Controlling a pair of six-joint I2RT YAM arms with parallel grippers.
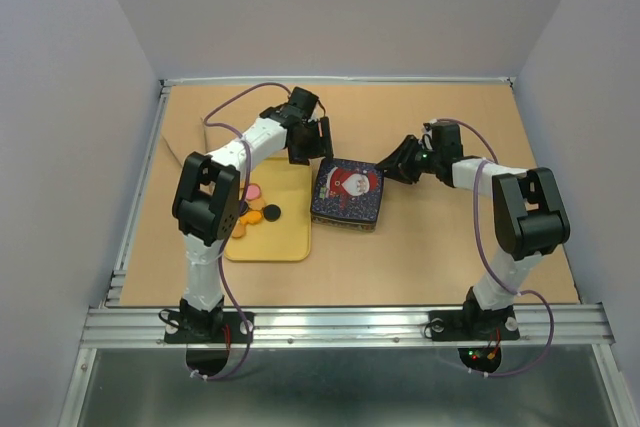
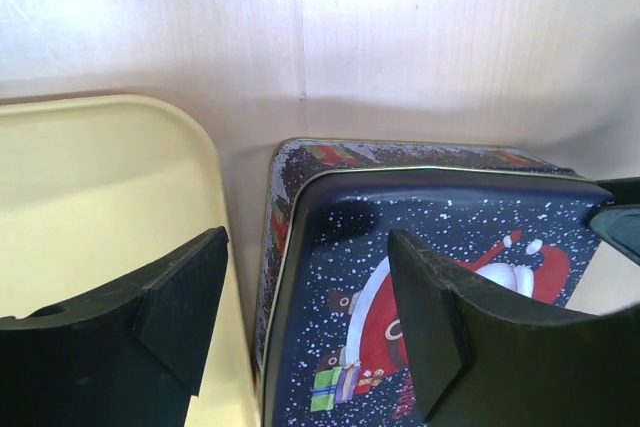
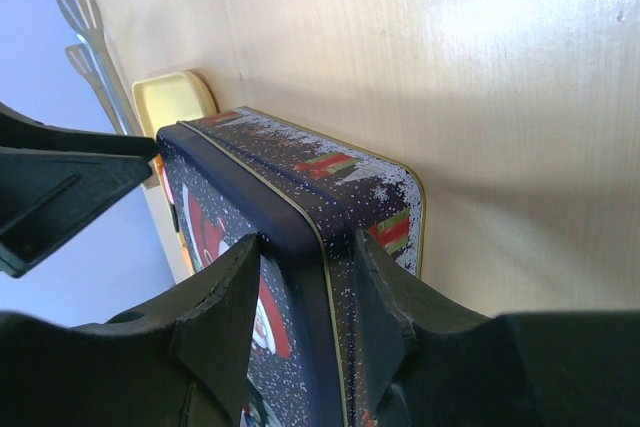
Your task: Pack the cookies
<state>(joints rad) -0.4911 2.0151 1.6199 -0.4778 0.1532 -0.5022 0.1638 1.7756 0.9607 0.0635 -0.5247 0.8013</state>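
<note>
The cookies lie on a yellow tray (image 1: 285,242): a pink one (image 1: 253,191), an orange one (image 1: 252,215) and a black one (image 1: 271,212), with others hidden under my left arm. A dark blue Santa tin (image 1: 346,192) with its lid on stands just right of the tray. My left gripper (image 1: 313,142) is open and hovers over the tin's far-left edge; in the left wrist view (image 2: 305,247) one finger is over the tray (image 2: 100,177), the other over the lid (image 2: 450,217). My right gripper (image 1: 385,169) is shut on the lid's right rim (image 3: 308,245).
Metal tongs (image 3: 85,57) lie on the table beyond the tray (image 3: 172,95), at the far left. The brown tabletop (image 1: 450,247) is walled on three sides. An aluminium rail (image 1: 340,322) runs along the near edge.
</note>
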